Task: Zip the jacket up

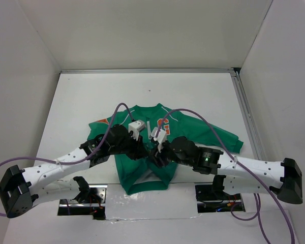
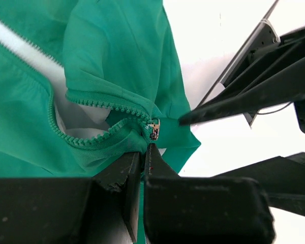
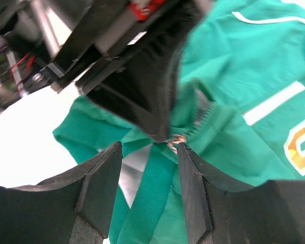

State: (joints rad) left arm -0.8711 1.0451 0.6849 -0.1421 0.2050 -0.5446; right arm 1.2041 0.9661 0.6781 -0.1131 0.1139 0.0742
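The jacket (image 1: pixel 193 127) lies front up across the middle of the table (image 1: pixel 91 91), its hem toward the near edge. The left gripper (image 2: pixel 144 157) is pinched together on the hem fabric just below the zip slider (image 2: pixel 154 129). The right gripper (image 3: pixel 148 152) stands with its jaws apart, one on either side of that slider.

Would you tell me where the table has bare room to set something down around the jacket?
The widest bare patch of table lies between the jacket and the back wall. Narrower strips run between its sleeves and the side walls. Crowded: the jacket's hem, where left gripper and right gripper meet, and the near edge with arm bases and cables.
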